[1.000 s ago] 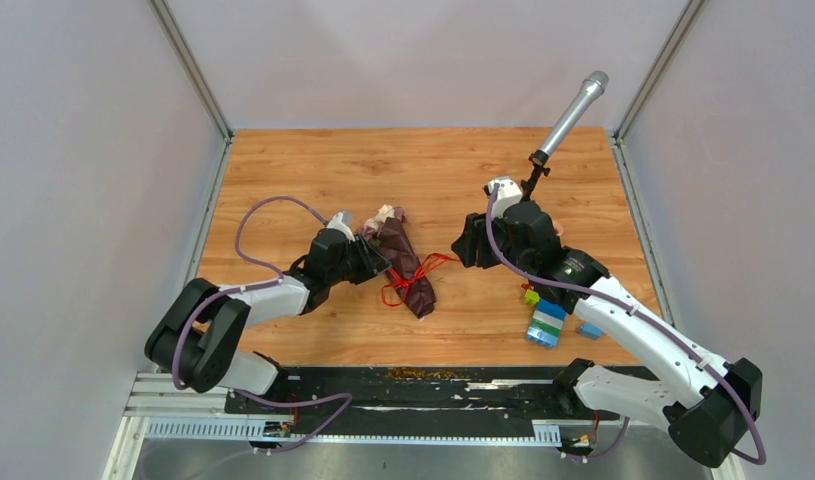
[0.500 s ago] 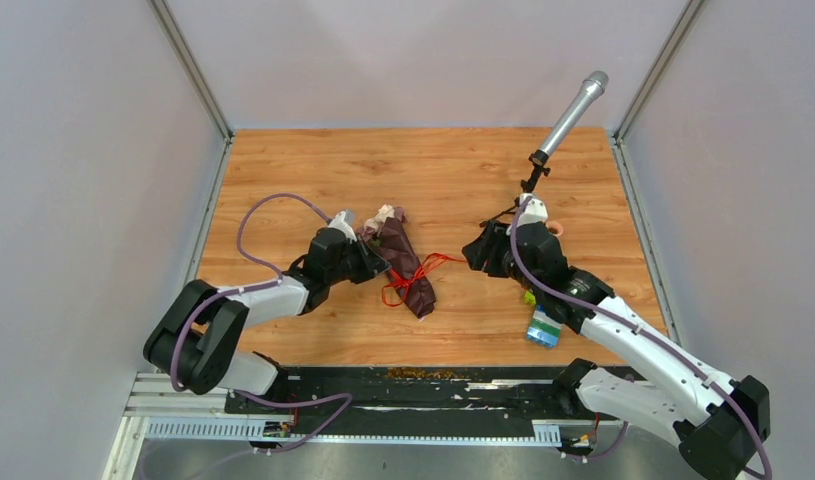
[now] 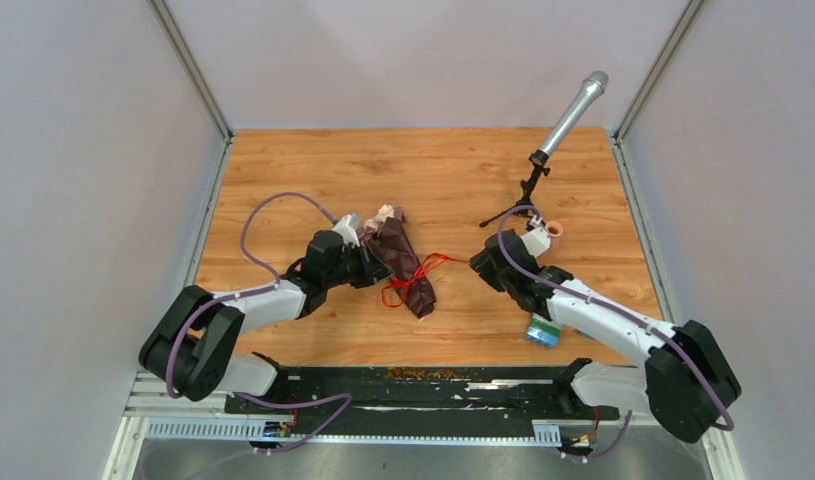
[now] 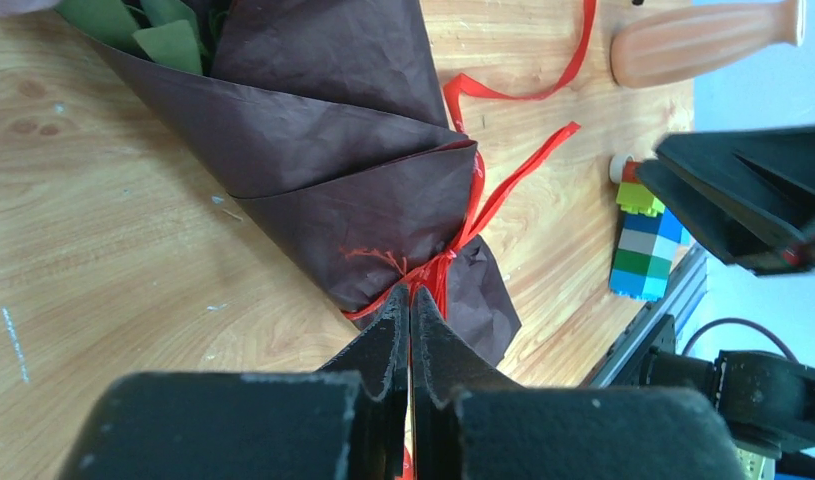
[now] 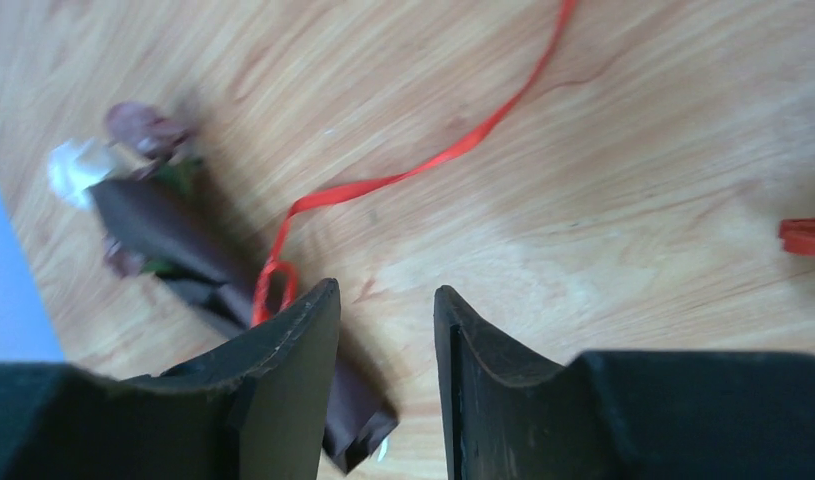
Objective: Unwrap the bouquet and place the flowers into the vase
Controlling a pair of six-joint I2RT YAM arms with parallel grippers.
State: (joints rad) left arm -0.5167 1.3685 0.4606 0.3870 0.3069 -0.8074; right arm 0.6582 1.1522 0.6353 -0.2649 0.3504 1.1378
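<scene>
"Near the middle of the table [image 3: 313, 170], between the arms, the bouquet [image 3: 403, 262] lies flat. Left gripper [image 4: 410, 305] is pinched tight on the red ribbon [image 4: 435, 272] right at the knot. Tips?"

"I'd pull slow, away from the knot, while the right gripper [image 5: 385, 290], jaws apart and empty, pins the paper [image 4: 323, 170], or the whole thing just drags along. Long axis runs diagonal: flower heads [image 3: 385, 213] far-left, narrow end near-right."
</scene>
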